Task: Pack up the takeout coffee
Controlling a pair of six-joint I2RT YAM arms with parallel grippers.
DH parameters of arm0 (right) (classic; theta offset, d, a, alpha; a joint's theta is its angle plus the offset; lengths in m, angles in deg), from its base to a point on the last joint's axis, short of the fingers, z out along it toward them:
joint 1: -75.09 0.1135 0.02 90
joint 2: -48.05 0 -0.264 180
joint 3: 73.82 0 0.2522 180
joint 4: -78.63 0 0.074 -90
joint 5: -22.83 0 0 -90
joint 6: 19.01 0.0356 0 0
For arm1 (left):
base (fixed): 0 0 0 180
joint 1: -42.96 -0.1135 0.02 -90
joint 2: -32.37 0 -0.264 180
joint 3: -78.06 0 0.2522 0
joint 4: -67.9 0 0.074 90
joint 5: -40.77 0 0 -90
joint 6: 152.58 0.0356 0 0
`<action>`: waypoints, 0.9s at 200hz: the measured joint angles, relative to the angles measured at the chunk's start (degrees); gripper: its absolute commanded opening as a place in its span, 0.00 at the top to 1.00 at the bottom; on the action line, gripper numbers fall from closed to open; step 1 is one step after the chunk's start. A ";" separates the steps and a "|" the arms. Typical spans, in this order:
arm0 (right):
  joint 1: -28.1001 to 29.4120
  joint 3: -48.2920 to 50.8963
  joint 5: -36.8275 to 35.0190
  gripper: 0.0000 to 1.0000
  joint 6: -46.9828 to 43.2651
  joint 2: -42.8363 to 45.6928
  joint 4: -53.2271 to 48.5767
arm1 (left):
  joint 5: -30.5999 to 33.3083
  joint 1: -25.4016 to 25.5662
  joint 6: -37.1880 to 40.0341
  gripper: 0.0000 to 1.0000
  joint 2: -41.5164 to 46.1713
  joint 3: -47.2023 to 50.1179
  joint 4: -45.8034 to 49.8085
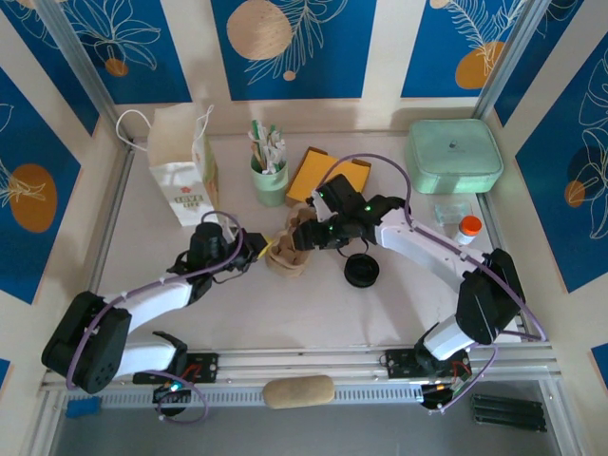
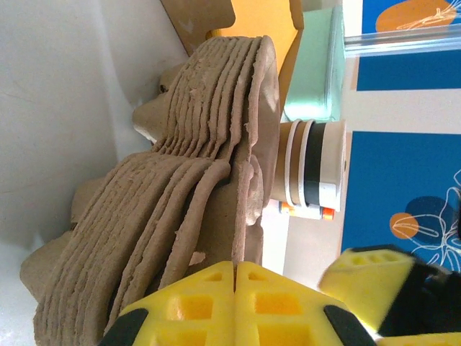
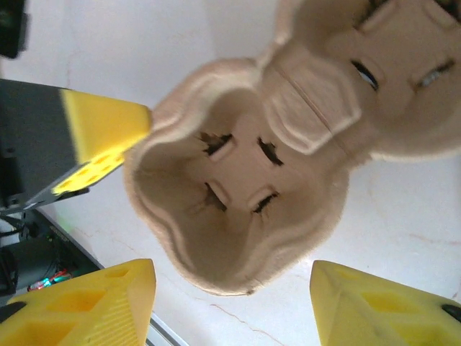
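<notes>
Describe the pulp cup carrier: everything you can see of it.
The cup carrier is brown moulded pulp, rough and fibrous. The left wrist view shows it edge-on as a nested stack of many layers. Its rounded wells open upward, with slits in their floors and a raised tab between them. It rests on the white table between the arms. The shut left gripper meets its rim; I cannot tell whether it pinches it. The open right gripper straddles one well.

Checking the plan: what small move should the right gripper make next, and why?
Probably lift the right gripper clear and toward the takeout coffee: its jaws stand open around nothing, the cup carrier below has an empty pocket, and the left gripper pinches its rim.
</notes>
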 measured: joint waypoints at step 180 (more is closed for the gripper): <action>-0.57 5.03 -2.01 0.44 19.30 -2.03 11.43 | 5.88 -0.68 -3.34 1.00 6.80 5.05 -2.38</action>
